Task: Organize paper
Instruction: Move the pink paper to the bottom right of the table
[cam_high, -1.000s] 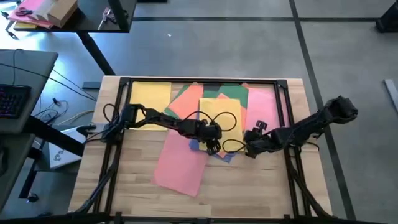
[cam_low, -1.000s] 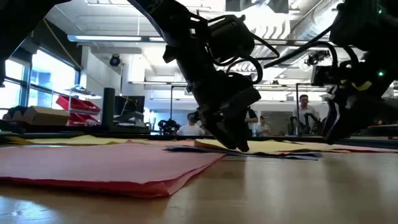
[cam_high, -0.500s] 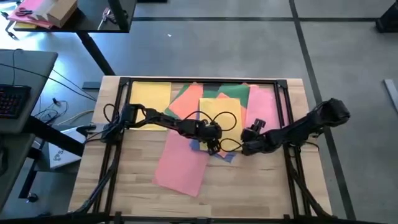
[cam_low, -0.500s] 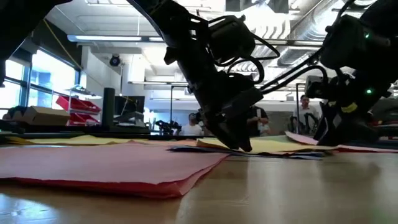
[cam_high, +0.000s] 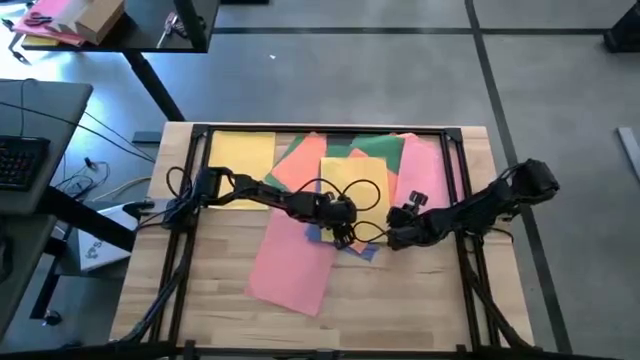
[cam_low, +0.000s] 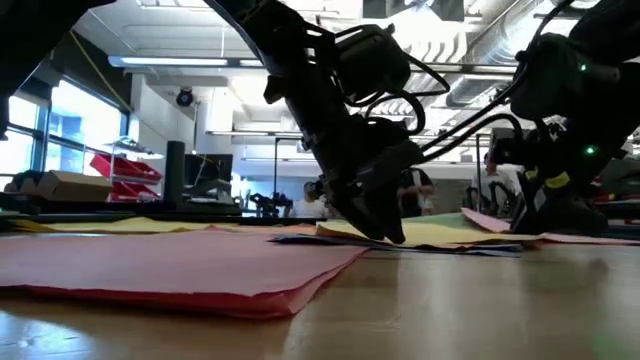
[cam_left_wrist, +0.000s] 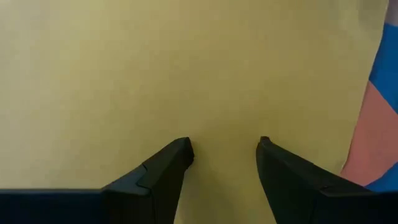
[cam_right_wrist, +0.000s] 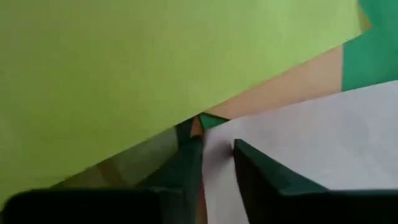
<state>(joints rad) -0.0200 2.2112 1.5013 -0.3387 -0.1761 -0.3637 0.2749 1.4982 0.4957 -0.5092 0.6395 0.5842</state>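
Here left gripper (cam_left_wrist: 222, 149) parted, tips on yellow sheet (cam_left_wrist: 186, 68); right gripper (cam_right_wrist: 217, 149) narrowly parted at pink sheet (cam_right_wrist: 323, 143) edge.

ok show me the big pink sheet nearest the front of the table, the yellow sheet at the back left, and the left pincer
big pink sheet (cam_high: 290, 262), high view, its middle.
yellow sheet (cam_high: 243, 158), high view, bare middle.
left pincer (cam_left_wrist: 222, 149), left wrist view, midway between its fingertips, over another yellow sheet.

A light wooden table (cam_high: 220, 300) is seen strewn with coloured paper (cam_high: 350, 185): a yellow sheet (cam_high: 240, 160) at far left, a large pink sheet (cam_high: 290, 262) nearer, and overlapping sheets spread across the far middle.
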